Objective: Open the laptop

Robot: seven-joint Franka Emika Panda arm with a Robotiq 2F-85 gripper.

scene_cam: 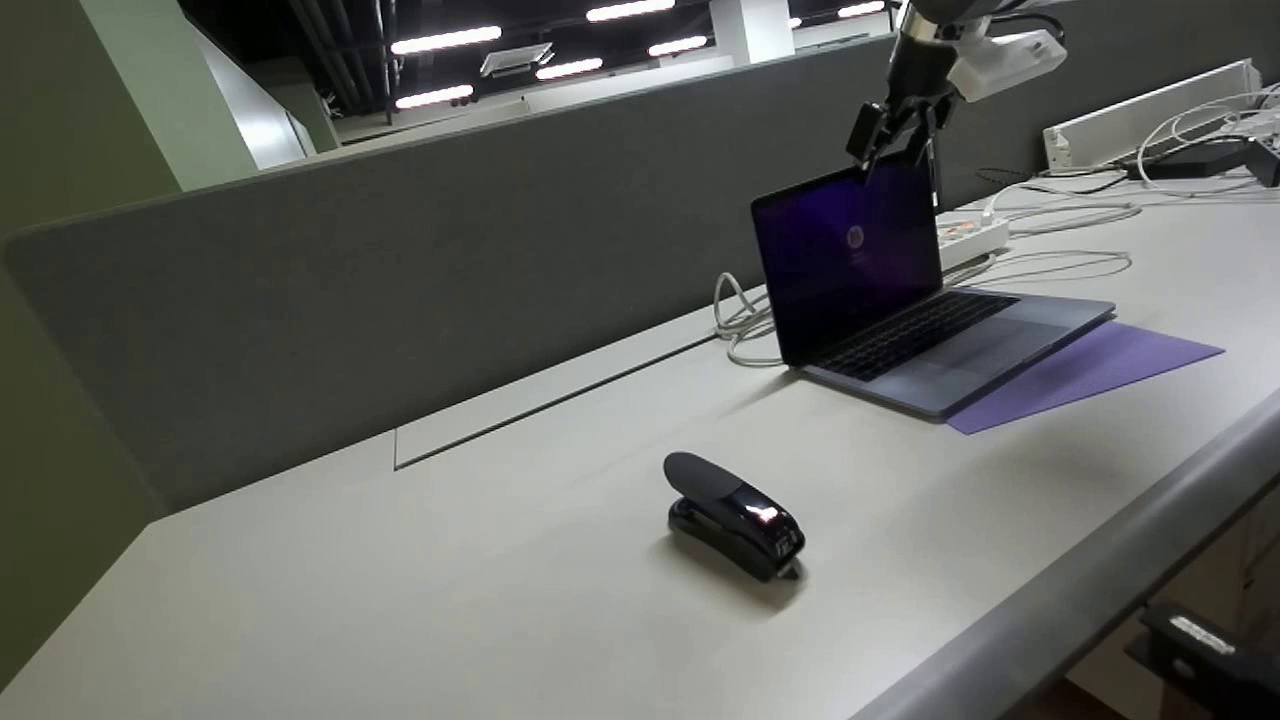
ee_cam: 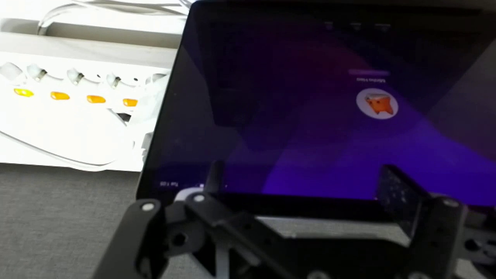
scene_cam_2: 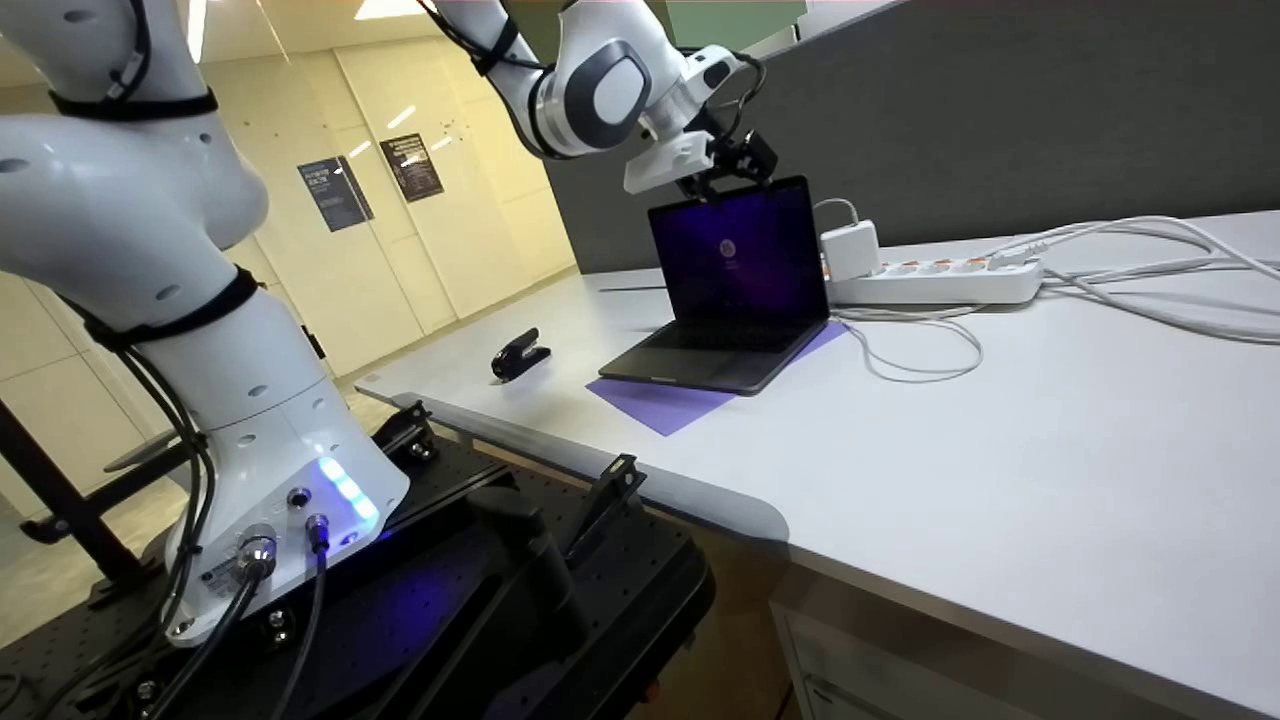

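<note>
The laptop (scene_cam: 845, 265) stands open on the table, its purple-lit screen raised upright and its dark keyboard showing. It also shows open in an exterior view (scene_cam_2: 740, 262). In the wrist view the laptop screen (ee_cam: 294, 100) fills the middle and appears upside down. My gripper (scene_cam: 897, 152) is at the top edge of the screen, also seen in an exterior view (scene_cam_2: 735, 182). In the wrist view the gripper's fingers (ee_cam: 301, 172) are wide apart, one towards each side, and overlap the screen's top edge. Nothing is between them. I cannot tell whether they touch the screen.
A purple sheet (scene_cam: 1095, 372) lies partly under the laptop. A black stapler (scene_cam: 735, 515) lies on the table (scene_cam: 450, 600). A white power strip (scene_cam_2: 935, 283) with cables is beside the laptop. A grey partition (scene_cam: 480, 280) stands behind the laptop.
</note>
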